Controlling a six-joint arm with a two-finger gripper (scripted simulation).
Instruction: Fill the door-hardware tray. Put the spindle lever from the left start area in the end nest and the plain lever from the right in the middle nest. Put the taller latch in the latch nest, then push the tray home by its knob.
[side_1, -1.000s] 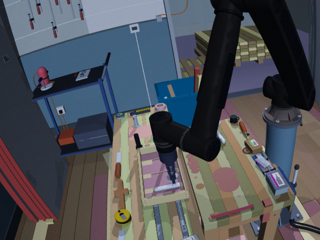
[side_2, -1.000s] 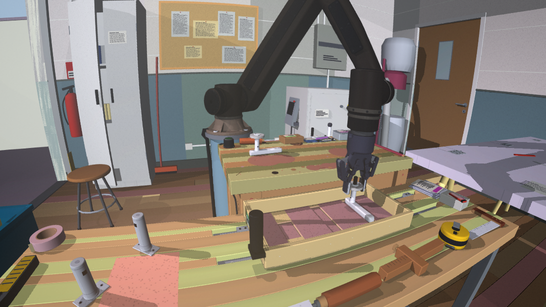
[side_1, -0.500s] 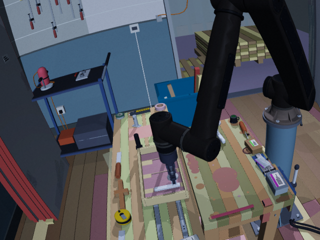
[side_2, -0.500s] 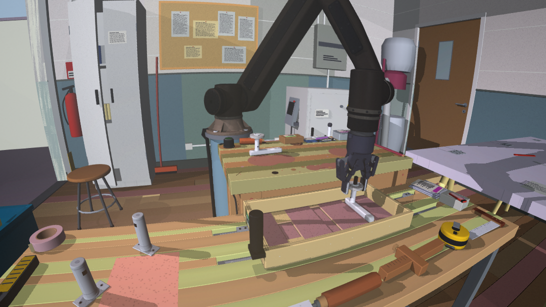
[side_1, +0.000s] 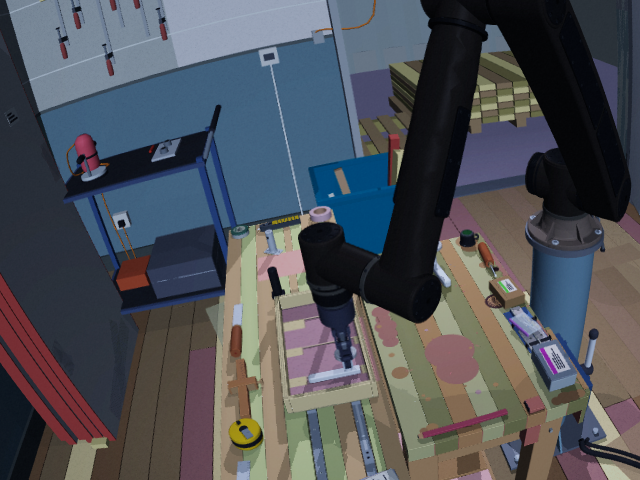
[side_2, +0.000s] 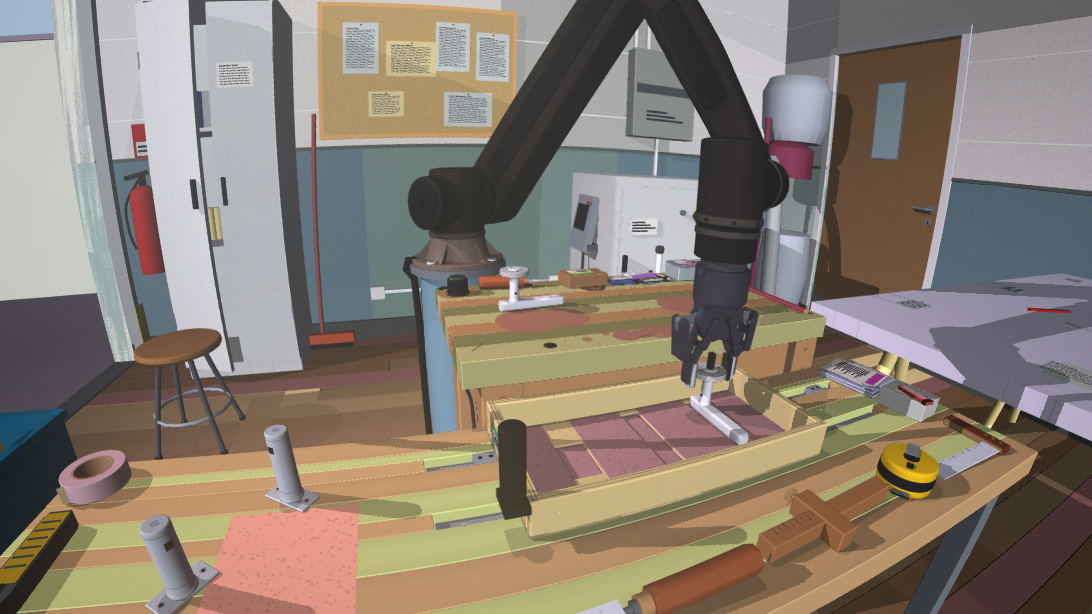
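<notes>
The plain lever [side_1: 442, 276] on the raised bench is mostly hidden behind my arm from the side camera; from the second side camera it [side_2: 527, 294] lies in full sight. The spindle lever [side_1: 336, 371] [side_2: 716, 405] rests in the end nest of the wooden tray [side_1: 325, 351] [side_2: 649, 450], its spindle pointing up. The tray's black knob [side_1: 275, 281] [side_2: 513, 467] stands at its far end. Two grey latches [side_2: 286, 467] [side_2: 169, 563] stand upright on the low bench beside a pink mat. My gripper [side_1: 345, 355] [side_2: 712, 359] hangs just over the spindle, open and holding nothing.
A blue bin [side_1: 356, 199] and a blue shelf cart [side_1: 155, 217] stand behind the bench. A tape roll [side_2: 93, 475], wooden marking gauge, yellow tape measure [side_2: 907, 470] and chisel [side_2: 702, 576] lie along the low bench. Rails [side_1: 338, 439] run out from under the tray.
</notes>
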